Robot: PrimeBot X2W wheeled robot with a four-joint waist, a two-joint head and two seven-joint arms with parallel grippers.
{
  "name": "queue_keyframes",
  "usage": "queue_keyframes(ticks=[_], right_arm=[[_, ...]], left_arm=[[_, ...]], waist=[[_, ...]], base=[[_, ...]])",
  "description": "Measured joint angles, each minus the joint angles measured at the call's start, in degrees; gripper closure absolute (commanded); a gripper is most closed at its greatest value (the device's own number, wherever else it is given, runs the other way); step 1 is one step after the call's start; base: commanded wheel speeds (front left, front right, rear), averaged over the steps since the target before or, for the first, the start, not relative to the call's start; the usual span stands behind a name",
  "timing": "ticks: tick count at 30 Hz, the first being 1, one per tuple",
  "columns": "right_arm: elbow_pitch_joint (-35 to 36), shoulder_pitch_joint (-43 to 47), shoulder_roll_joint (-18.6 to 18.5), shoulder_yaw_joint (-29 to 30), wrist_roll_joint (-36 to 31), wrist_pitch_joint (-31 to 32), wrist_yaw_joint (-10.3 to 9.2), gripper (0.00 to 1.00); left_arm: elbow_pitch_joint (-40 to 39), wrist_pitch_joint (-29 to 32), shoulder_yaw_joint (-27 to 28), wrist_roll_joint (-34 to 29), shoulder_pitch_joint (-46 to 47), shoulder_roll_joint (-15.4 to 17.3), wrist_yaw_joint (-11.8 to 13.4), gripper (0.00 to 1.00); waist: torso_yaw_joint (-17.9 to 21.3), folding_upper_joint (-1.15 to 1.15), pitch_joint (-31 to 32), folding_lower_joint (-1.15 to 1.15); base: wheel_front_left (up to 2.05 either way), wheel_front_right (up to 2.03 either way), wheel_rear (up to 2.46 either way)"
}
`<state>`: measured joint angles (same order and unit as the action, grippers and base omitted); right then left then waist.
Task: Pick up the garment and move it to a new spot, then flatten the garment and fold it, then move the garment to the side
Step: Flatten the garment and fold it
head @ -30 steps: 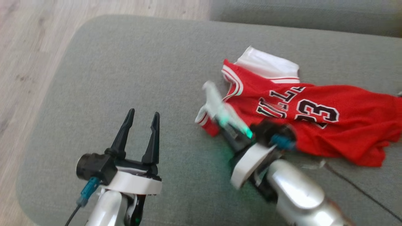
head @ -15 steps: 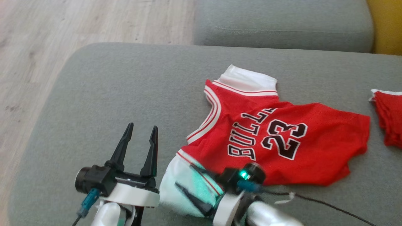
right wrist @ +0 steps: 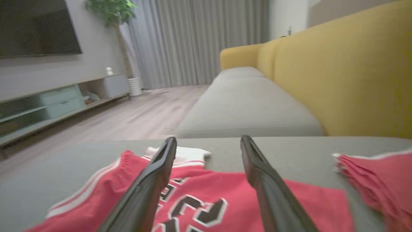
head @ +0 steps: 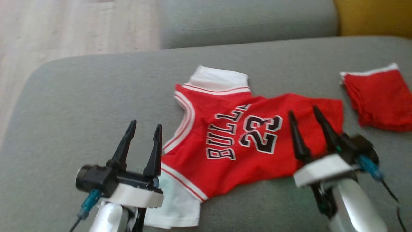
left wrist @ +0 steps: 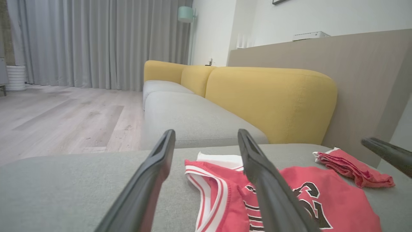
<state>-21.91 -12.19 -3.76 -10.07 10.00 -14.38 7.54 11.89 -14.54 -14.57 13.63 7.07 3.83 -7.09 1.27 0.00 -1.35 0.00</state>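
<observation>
Two grippers hang over the grey seat cushion [head: 80, 106], and we see both with their dark fingers spread apart and nothing between them. Our left gripper [head: 145, 124] sits low at the near left, fingers pointing away from us, just beside the neck end of the garment [head: 244, 145]. In the head view its body overlaps the garment's near white sleeve, though we cannot tell whether they touch. Our right gripper [head: 303, 110] stands over the hem end of the garment, its tips above red cloth. In the right wrist view the gap between its fingers is bare, with cushion and the jersey's far edge seen through it, so it pinches nothing; whether it touches the cloth we cannot tell. The garment is a red jersey with white and red trim, black letters and the number 23 outlined in white, and white sleeve pieces at its far and near corners. It lies spread fairly flat near the middle of the cushion, neck to our left, hem to our right. Near its hem end, farther to our right on the same cushion, lies a second red cloth [head: 379, 100] with a white edge, folded small. Beyond the cushion we see another grey seat [head: 244, 22], a yellow backrest [head: 373, 16] at the far right, and pale wooden floor [head: 64, 29] to the far left.
</observation>
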Motion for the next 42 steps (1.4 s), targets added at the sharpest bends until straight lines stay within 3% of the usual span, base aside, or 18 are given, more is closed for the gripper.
queue_keyframes(ticks=[4, 9, 17, 22, 23, 27, 33, 42], right_arm=[[3.21, 4.88, 0.38, 1.98, -0.68, 0.00, 0.00, 0.00], [7.50, 4.10, 0.91, 3.64, 0.21, 0.00, 0.00, 0.00], [9.92, 1.55, 0.99, 1.47, 3.75, 0.00, 0.00, 0.00], [10.44, 1.05, 0.99, 0.52, 6.41, 0.00, 0.00, 0.00], [10.44, 1.05, 0.99, 0.52, 6.41, 0.00, 0.00, 0.00], [11.01, 1.02, 1.01, -1.05, 7.51, 0.00, 0.00, 0.00], [12.09, 0.54, 1.03, -1.48, 8.92, 0.00, 0.00, 0.00], [12.41, -0.09, 1.05, -0.99, 9.18, 0.00, 0.00, 0.00]], left_arm=[[0.16, 0.00, -0.48, 0.00, 3.18, 1.23, -0.05, 0.00], [0.97, 2.68, -5.10, 2.32, 13.98, 6.60, -0.07, 0.00], [5.97, 23.49, -26.14, 18.85, 42.84, 21.50, -0.48, 0.00], [8.66, 34.65, -38.75, 30.17, 50.81, 27.64, -0.49, 0.00], [8.66, 34.65, -38.75, 30.17, 50.81, 27.64, -0.49, 0.00], [9.75, 39.56, -48.71, 35.54, 53.34, 31.87, -0.49, 0.00], [13.41, 37.56, -56.83, 37.06, 57.24, 35.16, -0.49, 0.00], [15.85, 36.89, -60.01, 37.78, 58.63, 35.95, -0.49, 0.00]], waist=[[3.13, 0.00, -1.71, 0.00], [7.11, 0.00, -5.20, 0.00], [13.97, 0.00, -12.18, 0.02], [18.71, 0.00, -15.84, 0.02], [18.71, 0.00, -15.84, 0.02], [21.97, 0.00, -18.36, 0.02], [25.64, 0.00, -21.08, 0.01], [27.92, 0.00, -22.97, 0.00]], base=[[0.00, 0.00, 0.00], [0.00, 0.00, 0.00], [0.00, 0.00, 0.00], [0.00, 0.00, 0.00], [0.00, 0.00, 0.00], [0.00, 0.00, 0.00], [0.00, 0.00, 0.00], [0.00, 0.00, 0.00]])
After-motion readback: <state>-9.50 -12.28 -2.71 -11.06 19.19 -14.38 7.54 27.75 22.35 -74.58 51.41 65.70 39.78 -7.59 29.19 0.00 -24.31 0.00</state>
